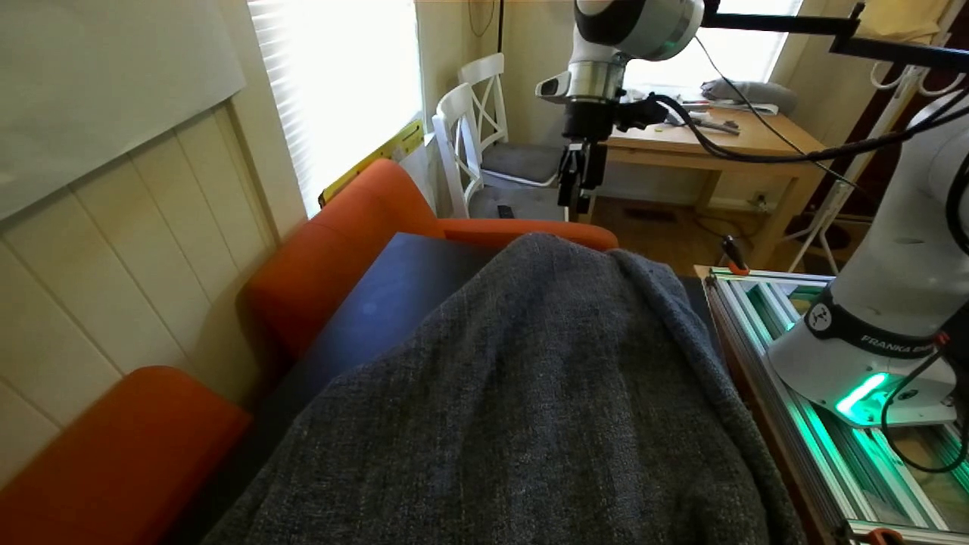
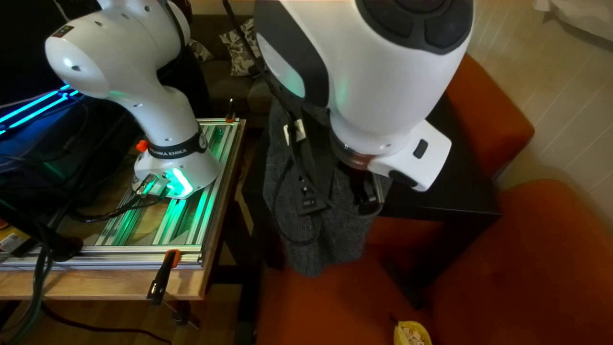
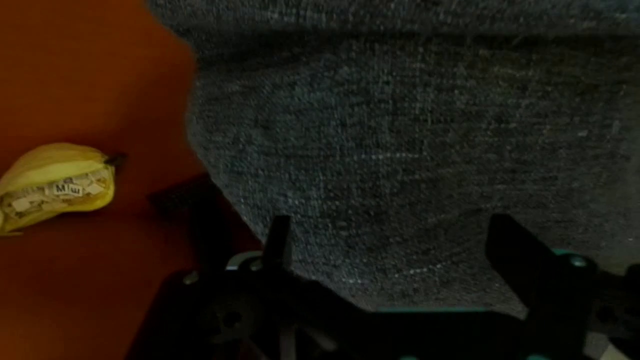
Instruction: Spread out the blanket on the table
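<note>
Fingers (image 3: 278, 245) of the gripper (image 3: 389, 225), wrist view: black, spread well apart, the blanket (image 3: 375, 150) showing through the gap. Left of it, an orange cushion (image 3: 75, 75) bearing a yellow banana-shaped holder (image 3: 55, 157) of small tiles (image 3: 68, 190).

In an exterior view: blanket, dark grey, loosely creased, lying over the middle and right of the table (image 1: 409, 280), which shows at far left; gripper suspended, pointing down, by the blanket's far end; robot base (image 1: 817, 356) at right.

In an exterior view: blanket end hanging over the near table edge; arm (image 2: 383, 76) hiding part of it; table visible at right.
</note>
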Tool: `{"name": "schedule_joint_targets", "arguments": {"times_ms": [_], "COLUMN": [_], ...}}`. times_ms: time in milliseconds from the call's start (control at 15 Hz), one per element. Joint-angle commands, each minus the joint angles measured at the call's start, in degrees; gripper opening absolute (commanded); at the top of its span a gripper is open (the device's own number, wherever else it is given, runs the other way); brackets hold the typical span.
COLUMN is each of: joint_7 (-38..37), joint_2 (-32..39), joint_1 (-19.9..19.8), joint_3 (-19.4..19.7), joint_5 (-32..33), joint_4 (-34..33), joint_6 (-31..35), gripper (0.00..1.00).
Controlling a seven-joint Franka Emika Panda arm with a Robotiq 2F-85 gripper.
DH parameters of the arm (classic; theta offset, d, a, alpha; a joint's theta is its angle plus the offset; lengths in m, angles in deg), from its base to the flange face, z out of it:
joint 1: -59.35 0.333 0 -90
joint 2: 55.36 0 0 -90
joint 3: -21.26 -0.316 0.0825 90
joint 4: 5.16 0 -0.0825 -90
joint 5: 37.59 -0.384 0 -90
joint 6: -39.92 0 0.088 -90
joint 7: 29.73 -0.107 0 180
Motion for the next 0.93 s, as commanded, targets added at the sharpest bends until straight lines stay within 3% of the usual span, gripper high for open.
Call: {"name": "schedule_joint_targets", "arguments": {"times_ms": [0, 467, 533, 867], "joint_7": [-0.64, 11.34, 7.87, 10.35], "joint_2": [-3.08, -6.19, -4.93, -5.02], "joint_1": [3.59, 10.06, 9.42, 10.39], "joint_3": [-2.65, -6.06, -5.28, -5.84], "joint_5": [-1.94, 0.41, -0.53, -0.49], "joint_4": [2.23, 1.65, 0.21, 0.28], "joint_6": [3.82, 5.64, 3.89, 4.59], "gripper": [1.0, 1.0, 1.0, 1.0]}}
